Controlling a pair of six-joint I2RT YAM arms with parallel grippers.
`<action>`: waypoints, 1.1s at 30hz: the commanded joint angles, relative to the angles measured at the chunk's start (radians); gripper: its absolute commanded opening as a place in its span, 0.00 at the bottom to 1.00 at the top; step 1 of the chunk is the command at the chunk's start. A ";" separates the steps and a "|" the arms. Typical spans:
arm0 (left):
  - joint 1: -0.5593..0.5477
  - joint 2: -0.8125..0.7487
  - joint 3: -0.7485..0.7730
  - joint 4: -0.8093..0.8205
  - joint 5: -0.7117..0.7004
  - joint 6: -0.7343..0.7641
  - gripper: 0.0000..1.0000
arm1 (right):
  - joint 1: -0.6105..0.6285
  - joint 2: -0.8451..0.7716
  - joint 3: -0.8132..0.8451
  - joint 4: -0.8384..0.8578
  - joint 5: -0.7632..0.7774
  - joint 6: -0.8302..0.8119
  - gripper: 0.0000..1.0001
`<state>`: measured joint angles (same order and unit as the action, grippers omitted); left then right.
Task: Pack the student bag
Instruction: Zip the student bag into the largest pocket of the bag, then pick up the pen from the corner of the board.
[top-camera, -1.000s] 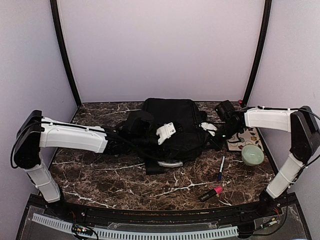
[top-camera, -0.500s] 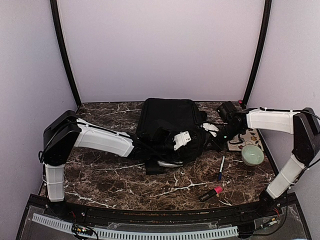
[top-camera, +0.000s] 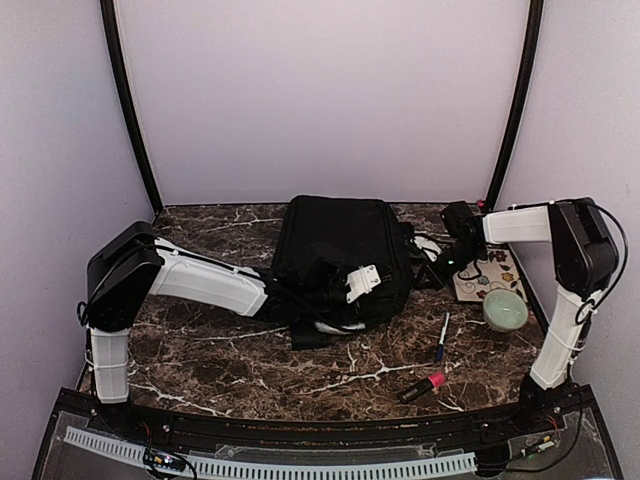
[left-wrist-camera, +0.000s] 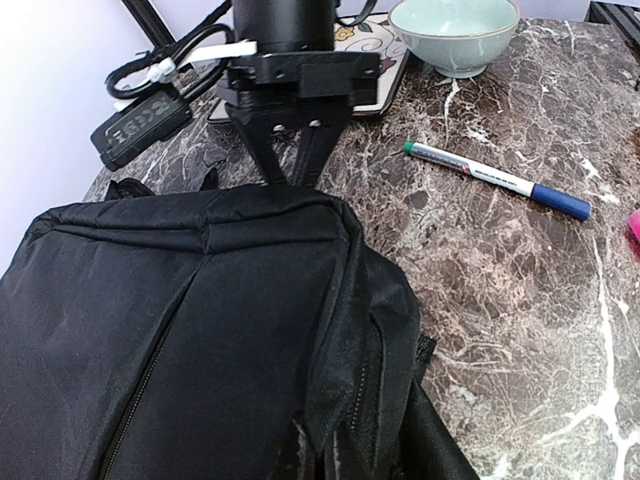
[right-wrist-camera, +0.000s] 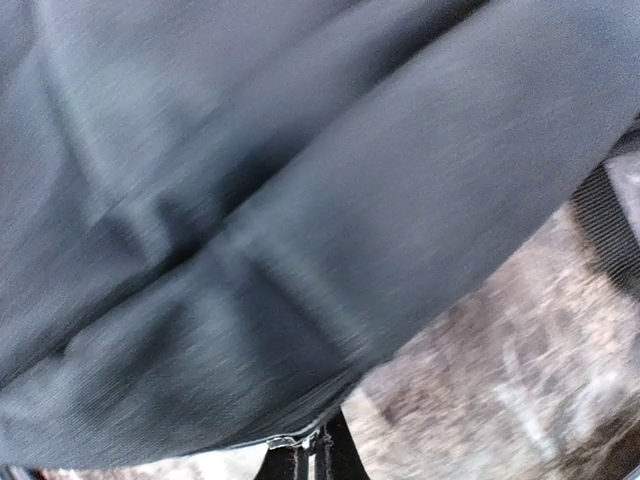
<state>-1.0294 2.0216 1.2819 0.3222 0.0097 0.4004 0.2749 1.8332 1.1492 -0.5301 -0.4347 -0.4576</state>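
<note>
A black student bag (top-camera: 335, 245) lies flat at the middle rear of a dark marble table (top-camera: 220, 350). The left gripper (top-camera: 362, 283) rests on the bag's near edge with its jaws closed; whether any fabric is caught between them cannot be told. The right gripper (left-wrist-camera: 293, 178) meets the bag's right edge, jaws pinched narrow on the fabric there. On the table to the bag's right are a pale green bowl (top-camera: 505, 310), a blue-capped pen (left-wrist-camera: 497, 180) and a pink-tipped marker (top-camera: 422, 387).
</note>
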 joint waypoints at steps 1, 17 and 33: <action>0.006 -0.052 -0.020 0.027 0.023 -0.024 0.00 | -0.031 0.068 0.072 0.047 0.083 0.054 0.00; 0.005 0.024 0.079 0.041 0.088 -0.148 0.34 | -0.045 -0.216 -0.032 -0.031 0.066 -0.011 0.34; 0.184 -0.271 0.064 -0.332 0.039 -0.208 0.76 | 0.074 -0.535 -0.212 -0.238 -0.121 -0.277 0.49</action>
<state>-0.9470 1.8538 1.3537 0.1196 0.0574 0.2211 0.2962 1.3605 0.9813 -0.7662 -0.5308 -0.6994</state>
